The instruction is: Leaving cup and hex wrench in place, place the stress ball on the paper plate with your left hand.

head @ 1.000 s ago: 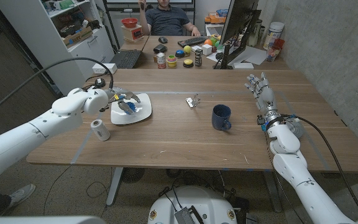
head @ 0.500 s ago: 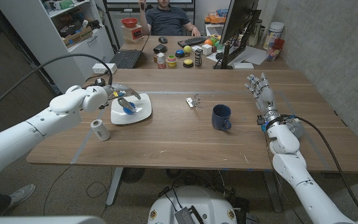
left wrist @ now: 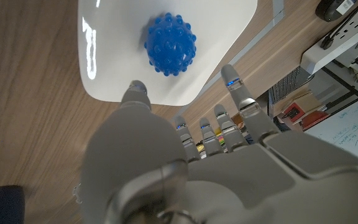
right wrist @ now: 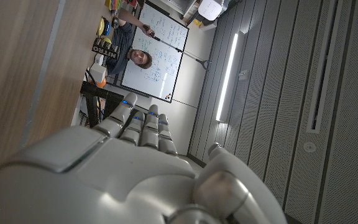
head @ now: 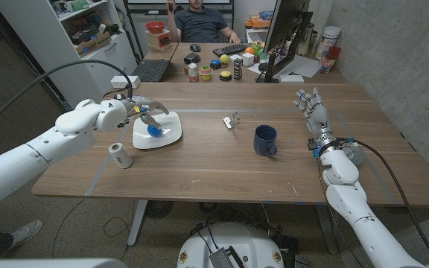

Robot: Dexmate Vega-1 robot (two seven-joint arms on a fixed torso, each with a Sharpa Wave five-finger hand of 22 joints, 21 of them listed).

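The blue knobbly stress ball (head: 154, 129) (left wrist: 170, 44) lies on the white paper plate (head: 167, 138) (left wrist: 110, 56), on its own. My left hand (head: 144, 109) (left wrist: 185, 149) hovers above the plate's far left edge, fingers spread and holding nothing. The dark blue cup (head: 265, 140) stands at mid-table. A small metal hex wrench (head: 231, 120) lies behind the cup toward the plate. At the table's right side my right hand (head: 313, 110) (right wrist: 129, 162) stands upright with fingers apart and empty.
A small white cylinder (head: 120, 155) lies in front of the plate near the left edge. A white power strip (head: 122, 83) sits at the far left corner. Behind the table are a laptop (head: 151, 70), a monitor (head: 285, 33), assorted small items and a seated person (head: 199, 22).
My left hand has let go of the stress ball and lifted back up and to the left. The ball now lies uncovered on the plate. The right hand has not moved.
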